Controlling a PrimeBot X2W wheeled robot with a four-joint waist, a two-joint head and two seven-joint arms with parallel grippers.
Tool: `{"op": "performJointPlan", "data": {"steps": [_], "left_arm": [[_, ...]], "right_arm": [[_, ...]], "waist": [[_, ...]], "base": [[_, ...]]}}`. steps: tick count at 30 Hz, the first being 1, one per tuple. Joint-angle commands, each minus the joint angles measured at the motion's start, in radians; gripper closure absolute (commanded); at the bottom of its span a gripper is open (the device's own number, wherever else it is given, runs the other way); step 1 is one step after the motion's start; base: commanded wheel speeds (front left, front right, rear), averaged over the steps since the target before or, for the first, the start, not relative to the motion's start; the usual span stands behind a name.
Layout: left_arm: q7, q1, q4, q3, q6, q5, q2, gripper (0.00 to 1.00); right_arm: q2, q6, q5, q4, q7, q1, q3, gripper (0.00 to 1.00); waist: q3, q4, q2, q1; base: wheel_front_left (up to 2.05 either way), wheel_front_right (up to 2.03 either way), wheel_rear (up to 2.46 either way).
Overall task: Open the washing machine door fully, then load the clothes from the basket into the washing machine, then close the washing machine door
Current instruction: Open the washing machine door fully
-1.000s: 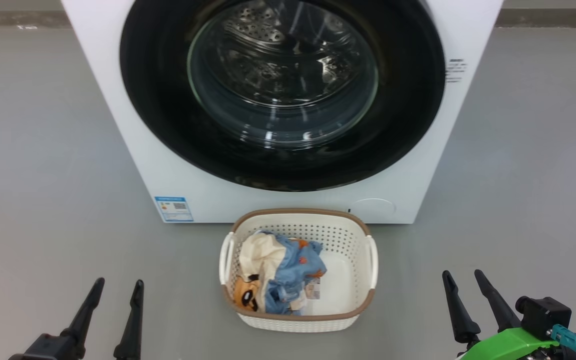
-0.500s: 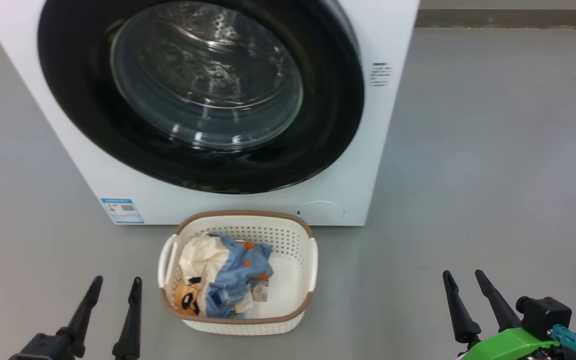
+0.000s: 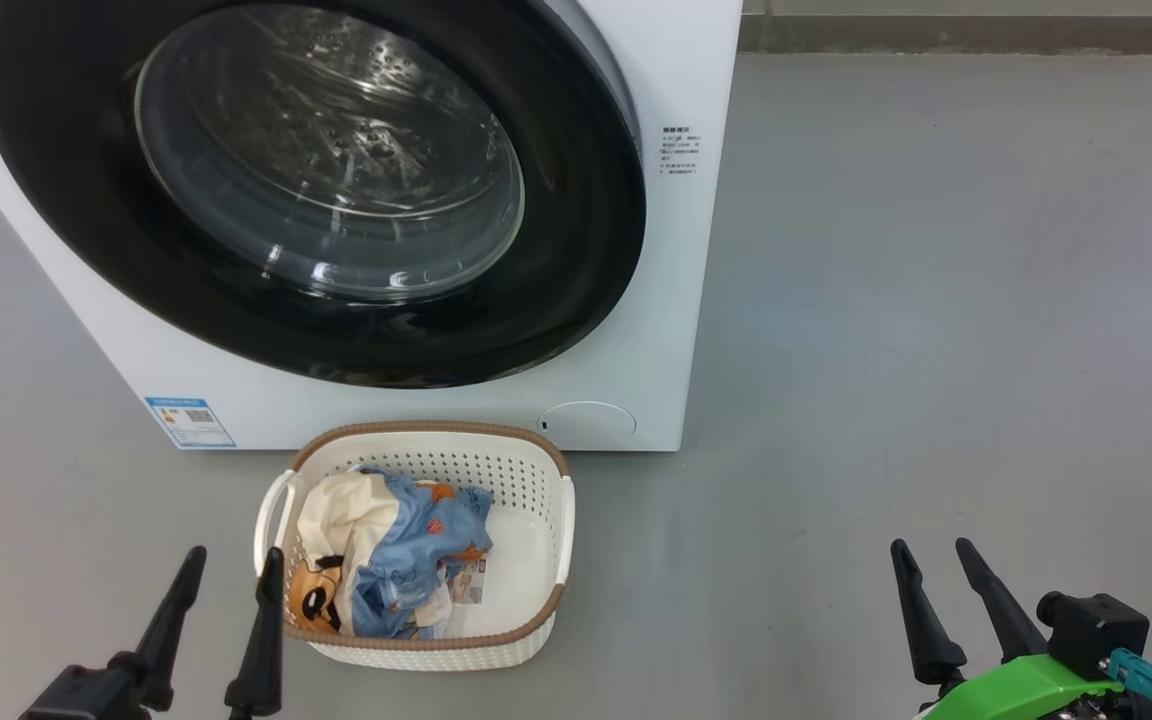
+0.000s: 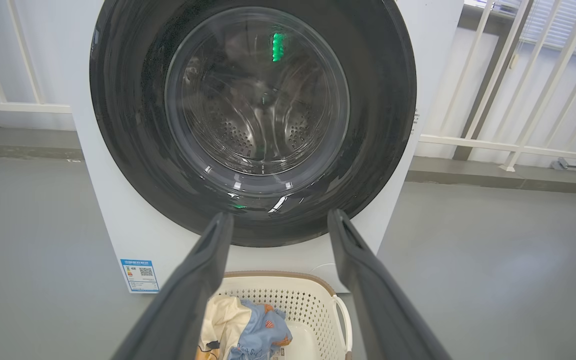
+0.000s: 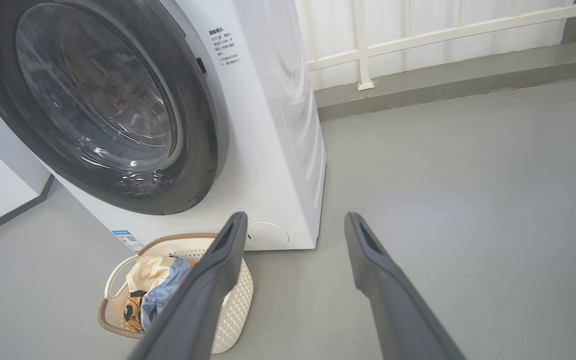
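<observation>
The white washing machine (image 3: 681,300) stands at the upper left of the head view, its round black washing machine door (image 3: 576,260) flat against the front. On the floor before it sits the cream basket (image 3: 546,470) holding the clothes: a cream piece (image 3: 336,515) and a light blue piece (image 3: 406,570). My left gripper (image 3: 234,560) hangs open just left of the basket, empty. Far to the right my right gripper (image 3: 931,552) is open too, nothing between its fingers. The left wrist view faces the door (image 4: 383,100) over the basket (image 4: 288,295); the right wrist view sees the washing machine (image 5: 273,150) and the basket (image 5: 238,295) from the side.
Grey floor (image 3: 936,300) spreads to the right of the machine. A white railing (image 5: 418,35) and a wall with a dark skirting run behind it. A blue label (image 3: 189,421) and a round service flap (image 3: 588,421) sit low on the machine's front.
The head camera has turned right, so machine and basket sit further left in its picture. Both grippers stay open in the same spots.
</observation>
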Motion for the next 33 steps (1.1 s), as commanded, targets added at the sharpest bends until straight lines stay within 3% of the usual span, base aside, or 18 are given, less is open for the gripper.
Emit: {"op": "performJointPlan", "data": {"steps": [1, 5, 6, 7, 8, 16, 28, 33], "left_arm": [[-0.010, -0.021, -0.029, 0.032, -0.003, -0.003, 0.027, 0.00], [-0.010, -0.022, -0.029, 0.027, -0.003, -0.006, 0.025, 0.00], [-0.010, -0.023, -0.030, 0.026, -0.003, -0.007, 0.024, 0.00], [-0.010, -0.023, -0.030, 0.025, -0.003, -0.007, 0.023, 0.00], [-0.010, -0.023, -0.031, 0.024, -0.003, -0.009, 0.022, 0.00], [-0.010, -0.024, -0.031, 0.014, -0.003, -0.018, 0.012, 0.00], [-0.010, -0.047, -0.042, -0.015, -0.003, -0.033, 0.006, 0.00], [-0.010, -0.071, -0.047, -0.040, -0.003, -0.047, 0.013, 0.00]], "right_arm": [[0.000, 0.002, 0.003, -0.028, -0.012, -0.012, 0.028, 0.00], [0.005, 0.002, 0.012, -0.036, -0.012, -0.023, 0.030, 0.00], [0.006, 0.002, 0.017, -0.039, -0.012, -0.027, 0.031, 0.37], [0.008, 0.002, 0.023, -0.043, -0.012, -0.032, 0.033, 0.58], [0.010, 0.002, 0.032, -0.046, -0.012, -0.038, 0.037, 1.00], [0.027, 0.002, 0.136, -0.083, -0.012, -0.111, 0.052, 1.00], [0.041, 0.002, 0.470, -0.108, -0.012, -0.360, 0.039, 1.00], [0.000, 0.002, 0.567, -0.082, -0.012, -0.475, 0.081, 1.00]], "waist": [[0.002, 0.000, -0.0001, 0.0000], [0.006, 0.002, -0.0001, 0.0000], [0.007, 0.003, -0.0001, 0.0000], [0.009, 0.003, -0.0001, 0.0000], [0.010, 0.004, -0.0001, 0.0000], [0.021, 0.012, -0.0001, 0.0000], [0.057, 0.044, -0.0001, 0.0000], [0.089, 0.073, -0.0001, 0.0000]], "base": [[0.00, 0.00, 0.00], [0.00, 0.00, 0.00], [0.00, 0.00, 0.00], [0.00, 0.00, 0.00], [0.00, 0.00, 0.00], [0.00, 0.00, 0.00], [0.00, 0.00, 0.00], [0.00, 0.00, 0.00]]}}
